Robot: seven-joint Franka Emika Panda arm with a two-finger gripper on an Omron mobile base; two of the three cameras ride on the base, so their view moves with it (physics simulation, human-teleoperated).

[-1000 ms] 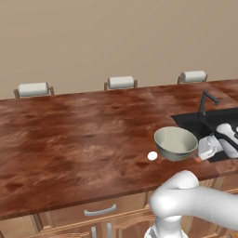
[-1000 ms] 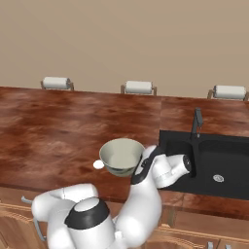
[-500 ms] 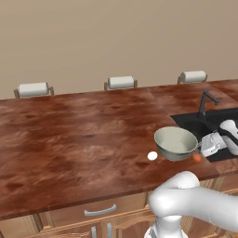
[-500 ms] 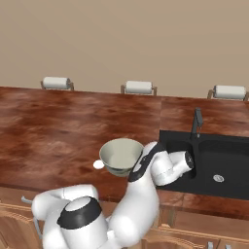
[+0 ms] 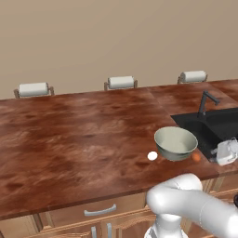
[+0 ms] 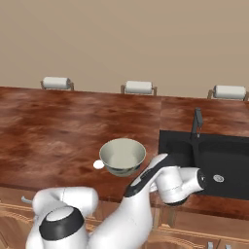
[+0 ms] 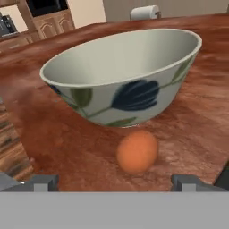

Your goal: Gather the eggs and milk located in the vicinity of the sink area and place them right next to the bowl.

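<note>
Egg (image 7: 137, 150) down on the desk (image 5: 83, 139) just beside the bowl (image 7: 120, 76), claw (image 7: 115, 181) now spread and pulling back — milk next, by the looks.

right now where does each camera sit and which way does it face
Left base view: behind the arm to its left, looking down over the brown wooden counter at the pale grey-green bowl; white arm at lower right.
Right base view: behind to its right, same counter; arm at lower left.
Hand view: on the hand, low, facing the bowl and the orange-brown egg; gripper fingertips at the bottom, spread wide.
All three share the bowl.
</note>
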